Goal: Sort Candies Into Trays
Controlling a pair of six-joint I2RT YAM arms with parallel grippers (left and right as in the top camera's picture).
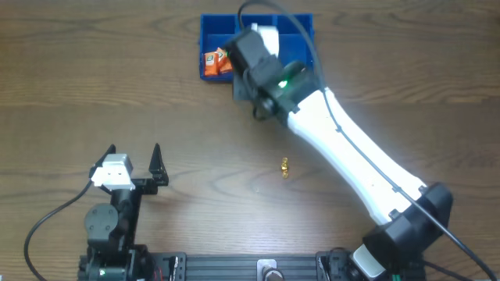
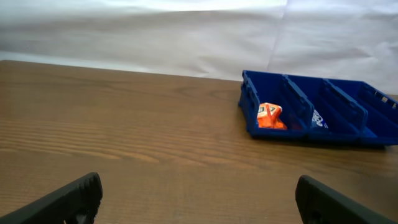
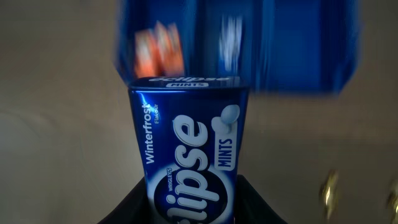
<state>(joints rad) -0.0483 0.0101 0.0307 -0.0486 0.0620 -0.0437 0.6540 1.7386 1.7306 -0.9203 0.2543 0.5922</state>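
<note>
The blue mint tin (image 3: 189, 162) is clamped in the right claw (image 3: 189, 208), its long axis running straight out from the fingers toward the blue three-compartment tray (image 3: 298, 56), which lies just beyond the tin's far end. Orange candies (image 1: 213, 61) fill the tray's left compartment; the middle one holds something blue and white, probably the tin's match. A gold-wrapped candy (image 1: 285, 166) sits mid-table (image 1: 78, 94), well apart, nearer the right arm. The left claw (image 1: 134, 156) hangs spread apart, far off
</note>
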